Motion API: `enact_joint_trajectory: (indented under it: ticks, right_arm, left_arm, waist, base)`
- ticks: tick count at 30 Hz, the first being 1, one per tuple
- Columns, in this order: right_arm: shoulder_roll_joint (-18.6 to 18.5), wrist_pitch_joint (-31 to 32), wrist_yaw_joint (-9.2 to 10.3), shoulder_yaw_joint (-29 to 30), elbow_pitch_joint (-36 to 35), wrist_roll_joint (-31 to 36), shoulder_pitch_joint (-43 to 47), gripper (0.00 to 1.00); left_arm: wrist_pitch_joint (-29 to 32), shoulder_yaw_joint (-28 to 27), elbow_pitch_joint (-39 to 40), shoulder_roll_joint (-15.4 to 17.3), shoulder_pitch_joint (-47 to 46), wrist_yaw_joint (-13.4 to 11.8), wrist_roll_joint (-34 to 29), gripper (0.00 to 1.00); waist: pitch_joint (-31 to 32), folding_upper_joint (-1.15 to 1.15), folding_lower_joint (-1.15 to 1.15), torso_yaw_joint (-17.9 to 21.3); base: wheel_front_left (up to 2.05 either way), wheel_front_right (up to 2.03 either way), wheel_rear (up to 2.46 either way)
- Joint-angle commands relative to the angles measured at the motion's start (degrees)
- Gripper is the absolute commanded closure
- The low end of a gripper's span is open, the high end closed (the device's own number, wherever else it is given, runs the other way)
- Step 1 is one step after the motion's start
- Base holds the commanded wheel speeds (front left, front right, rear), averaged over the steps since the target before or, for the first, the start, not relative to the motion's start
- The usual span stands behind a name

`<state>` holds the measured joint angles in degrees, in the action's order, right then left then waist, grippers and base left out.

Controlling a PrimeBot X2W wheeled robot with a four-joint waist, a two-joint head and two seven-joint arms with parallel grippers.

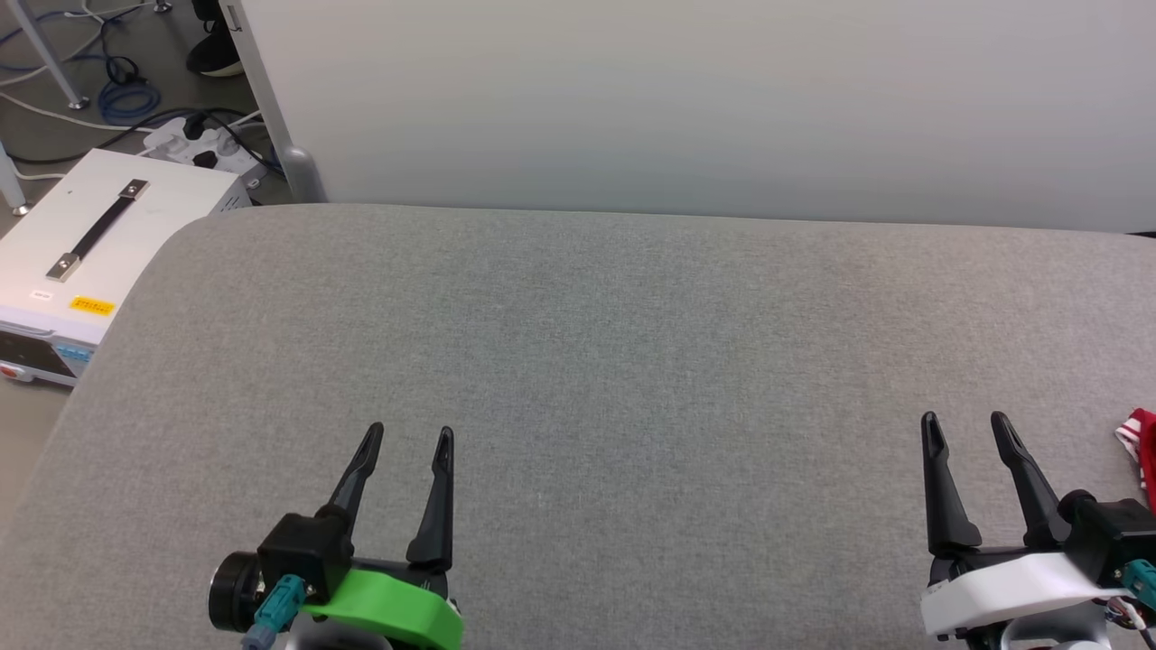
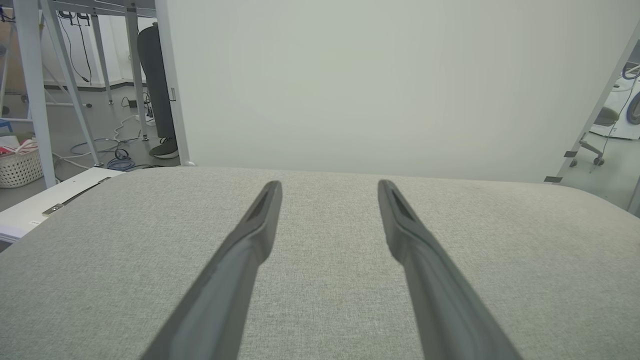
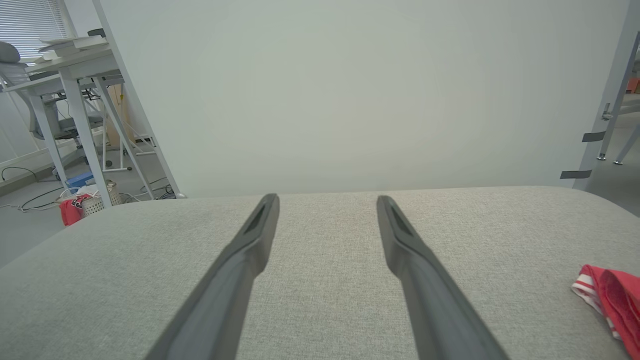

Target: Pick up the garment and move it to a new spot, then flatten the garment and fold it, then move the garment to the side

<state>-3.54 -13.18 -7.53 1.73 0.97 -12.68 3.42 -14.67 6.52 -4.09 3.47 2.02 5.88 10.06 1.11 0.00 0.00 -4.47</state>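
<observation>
The left gripper (image 1: 409, 436) and the right gripper (image 1: 965, 422) both stand wide, fingers spread and empty, over the grey padded surface (image 1: 578, 343). The garment (image 1: 1140, 444) — a red bunch with red-and-white striped trim — lies on that surface near the right gripper's outer side, apart from its fingers. A white panel (image 1: 686, 99) stands behind.

The left gripper (image 1: 409, 431) has two long, tapering dark fingers (image 1: 433, 515) on a black block (image 1: 302, 542); beside that block sit a green collar (image 1: 388, 607) and a teal connector (image 1: 275, 607). The right gripper (image 1: 963, 419) has a white collar (image 1: 1002, 587).
</observation>
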Motion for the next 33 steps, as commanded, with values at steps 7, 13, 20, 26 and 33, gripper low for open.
enact_joint_trajectory:
  ticks: [7,13,20,26,33]
  right_arm:
    - [0.39,-0.57,0.04,0.02,0.23,0.27,0.04,0.0]
    - [0.36,-0.21,0.0,-0.19,0.14,0.01,-0.01,1.0]
    - [0.37,0.29,0.0,-0.2,0.11,0.41,-0.11,1.0]
    - [0.39,1.16,0.0,-0.31,0.03,1.23,-0.34,1.0]
    - [0.41,1.88,0.01,-0.39,-0.03,1.92,-0.52,1.0]
  left_arm:
    - [-0.32,-0.67,0.27,-0.5,0.87,0.74,-0.08,0.0]
    - [0.0,-1.04,0.35,-0.19,0.22,0.53,0.0,1.0]
    - [0.55,-1.24,0.46,-0.12,0.13,0.3,-0.32,1.0]
    - [1.5,-1.59,0.7,-0.16,-0.02,-0.11,-0.97,1.0]
    - [2.29,-1.89,0.91,-0.18,-0.14,-0.46,-1.52,1.0]
  waist:
    - [-0.39,0.0,0.0,0.5]
    - [-0.81,0.0,0.0,0.93]
    - [-0.87,0.0,0.0,1.08]
    - [-0.89,0.0,0.0,1.31]
    - [-0.9,0.0,0.0,1.5]
  base:
    - [0.0,0.0,0.0]
    - [0.0,0.0,0.0]
    - [0.0,0.0,0.0]
    - [0.0,0.0,0.0]
    - [0.0,0.0,0.0]
